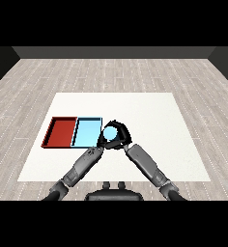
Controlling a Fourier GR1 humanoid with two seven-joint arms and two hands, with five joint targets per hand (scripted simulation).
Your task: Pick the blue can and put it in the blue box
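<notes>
white table [149, 144] on grey plank floor, dark wall behind. red tray [62, 131] and light blue tray [87, 132] side by side at table's left. blue can [109, 133] upright (round top faces view), just right of blue tray, right hand [120, 140] curled round it. left hand [102, 141] touches same cluster, fingers unclear.

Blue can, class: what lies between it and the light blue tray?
The left hand: in the head view the blue can, held in the right hand, sits just right of the light blue tray.
</notes>
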